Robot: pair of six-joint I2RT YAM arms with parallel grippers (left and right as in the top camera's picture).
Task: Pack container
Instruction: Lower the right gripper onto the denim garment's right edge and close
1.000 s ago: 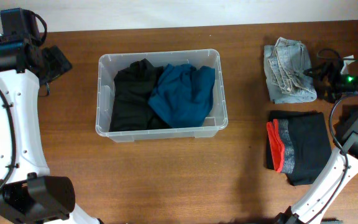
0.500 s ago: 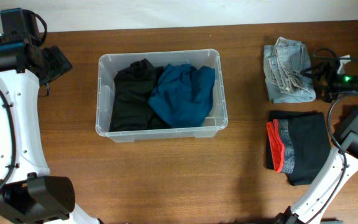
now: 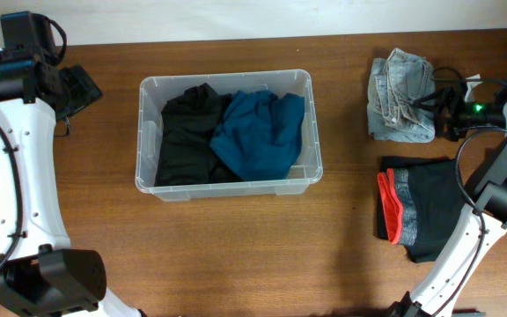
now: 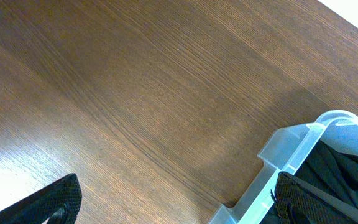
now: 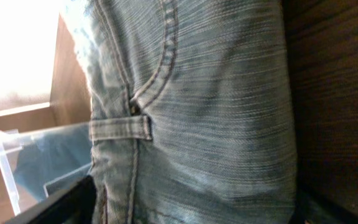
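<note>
Right gripper (image 3: pixel 441 101) fingers spread, straddling folded pale-blue denim jeans (image 5: pixel 216 93) for a grasp; left gripper (image 4: pixel 179 202) fingers apart, idle beside clear plastic container (image 3: pixel 227 188).

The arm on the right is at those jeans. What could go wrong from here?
1. The right pincer meets the jeans at one edge, so they may unfold or slip if lifted.
2. The container already holds a black garment and a crumpled blue garment covering most of its floor; the jeans might end up hanging over its wall.
3. Dangling jeans could drag the folded black-and-red garment lying close by.
</note>
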